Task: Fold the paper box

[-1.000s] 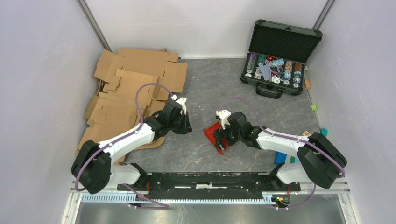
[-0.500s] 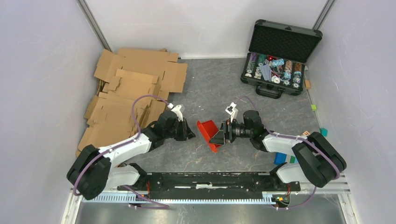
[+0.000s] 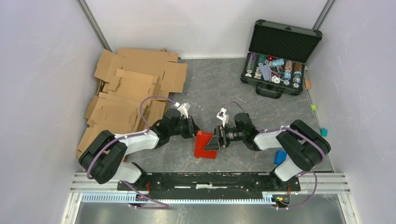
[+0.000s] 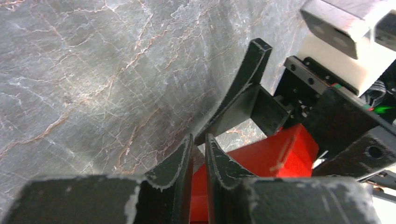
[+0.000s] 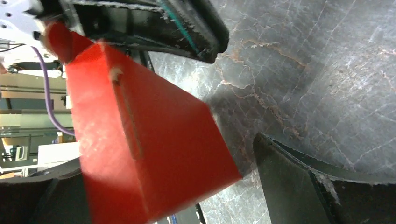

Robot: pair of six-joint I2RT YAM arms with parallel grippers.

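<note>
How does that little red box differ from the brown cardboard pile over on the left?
The box is bright red; the cardboard is brown. The box is small and stands partly folded up; the cardboard is far larger and lies flat in a loose pile. Both are creased card.

We see the left gripper [image 3: 192,129] and right gripper [image 3: 215,139] meeting at the red paper box [image 3: 204,145] on the grey table [image 3: 219,88].

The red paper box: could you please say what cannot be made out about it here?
Folds of the paper box: top view, too small, partly covered by the right gripper.
Whether the left gripper pinches the box: left wrist view, its nearly shut jaws hide the contact.
Box's lower corner: right wrist view, cut off by the bottom edge.
</note>
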